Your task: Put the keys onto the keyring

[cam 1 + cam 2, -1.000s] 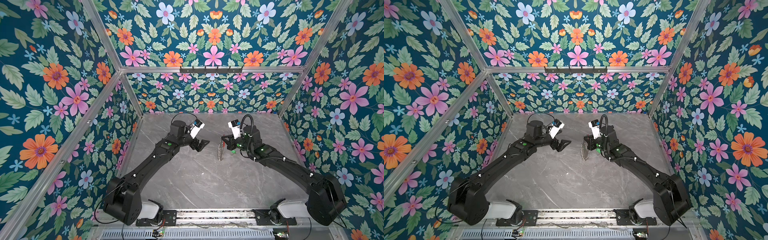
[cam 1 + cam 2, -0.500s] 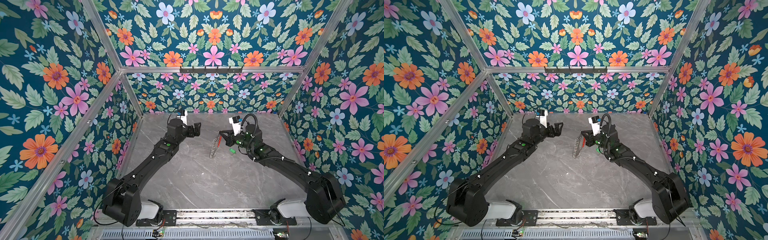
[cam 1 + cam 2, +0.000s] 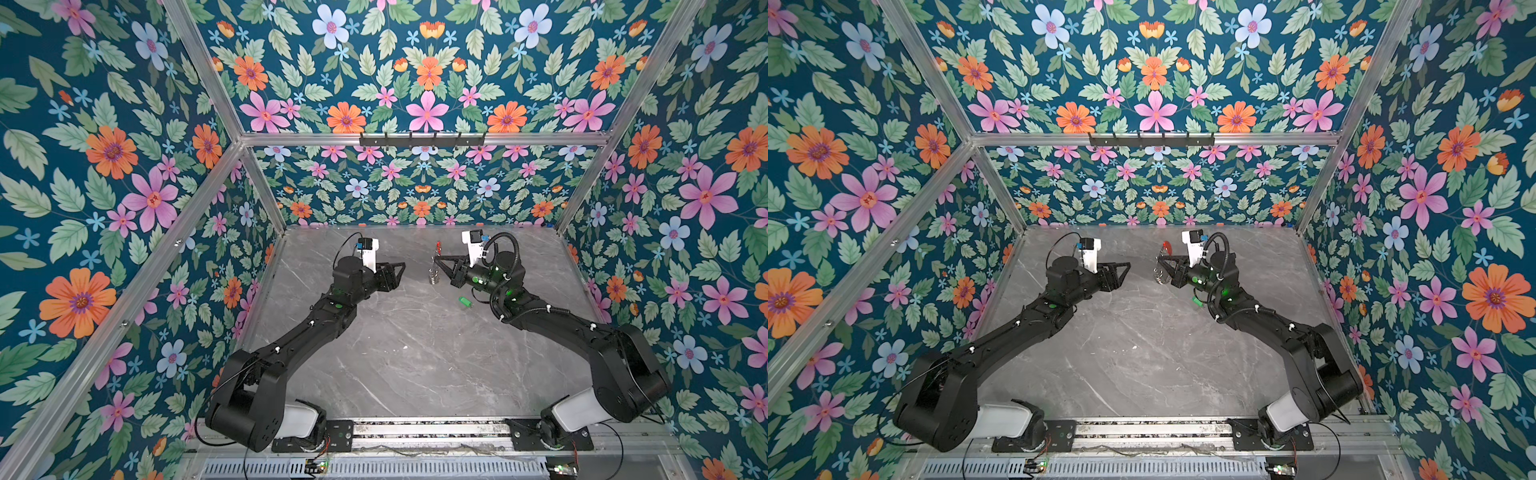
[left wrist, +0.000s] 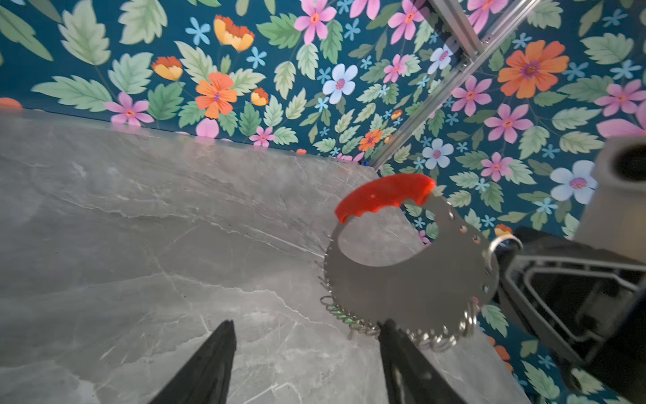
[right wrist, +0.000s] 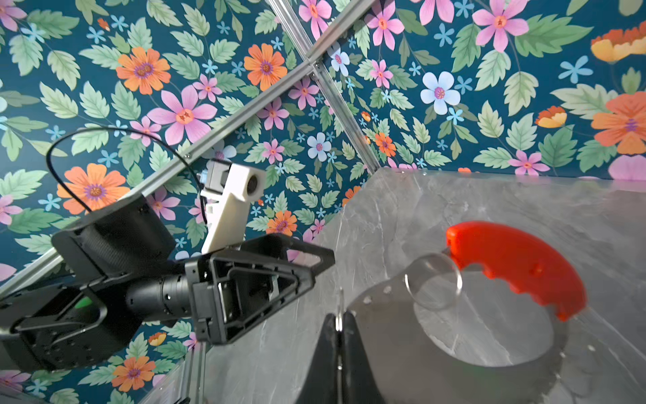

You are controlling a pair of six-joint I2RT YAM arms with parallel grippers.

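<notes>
Floral walls [image 3: 428,112] boxed in the grey marble counter [image 3: 415,353], and over its far half I had both arms facing each other. The left gripper [image 3: 401,266] had swung up from the lower, downward-tipped pose of a second before and now pointed level across the gap. Its jaws were spread, with nothing between them. Through the left wrist camera one black finger [image 4: 405,363] overlapped the ring's fringe, though I could not tell whether it touched; both top views showed a gap.

Between the arms was the large grey metal keyring [image 4: 402,280], with its red curved grip and fringe of small silver loops. It had come out of its slanted hang and stood upright, edge-on to the top views, apparently lifted off the counter. The right gripper [image 5: 339,320] held it, jaws pressed together on its rim.

Further right, the small key with the bright green plastic head [image 3: 466,301] lay on the counter beneath the right arm, gripped by nobody.

I judged the ring well presented as a target, but threading had not begun: the key had to be fetched first.
</notes>
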